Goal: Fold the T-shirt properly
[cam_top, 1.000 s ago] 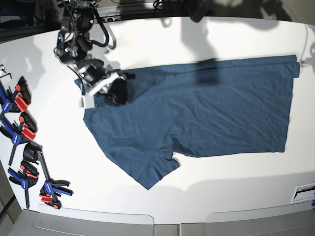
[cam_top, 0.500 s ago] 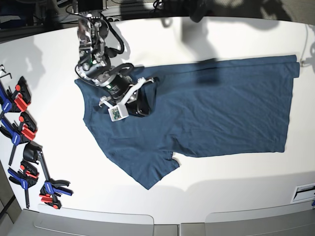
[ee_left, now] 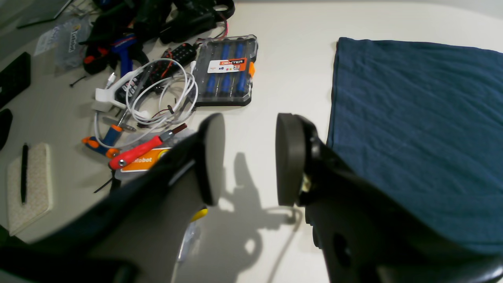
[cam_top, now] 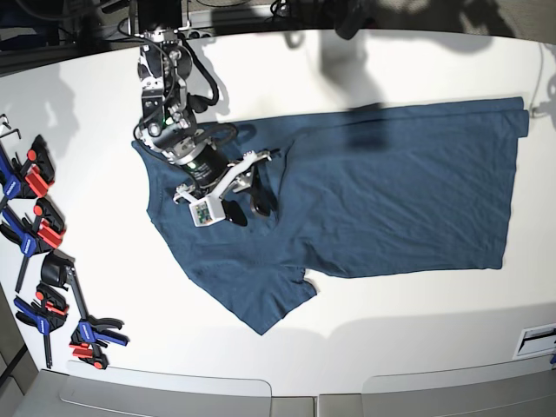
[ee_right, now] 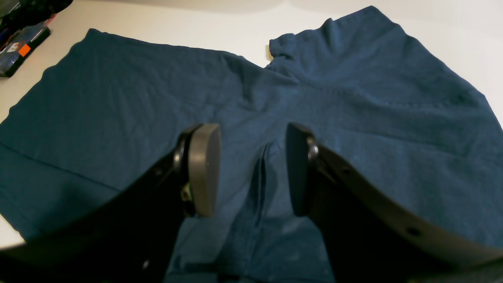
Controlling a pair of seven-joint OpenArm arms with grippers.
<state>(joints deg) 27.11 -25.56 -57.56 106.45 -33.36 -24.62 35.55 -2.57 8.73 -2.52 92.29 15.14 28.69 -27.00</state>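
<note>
Presently, moving left to right in the base view: bar clamps (cam_top: 39, 234) lie along the table (cam_top: 417, 347) edge, well apart from the work. The right gripper (cam_top: 248, 198) hangs over the T-shirt (cam_top: 391, 191) near its collar end, jaws parted with nothing between them; a raised crease of cloth runs between them below, likely where the fabric was just let go. The T-shirt lies across mid-table with its far side folded over, one sleeve (cam_top: 261, 300) pointing toward the near edge, so folding is judged under way. The left gripper (ee_left: 247, 157) hovers released beyond the hem, beside a screwdriver set (ee_left: 226, 74), apparently parked clear.
</note>
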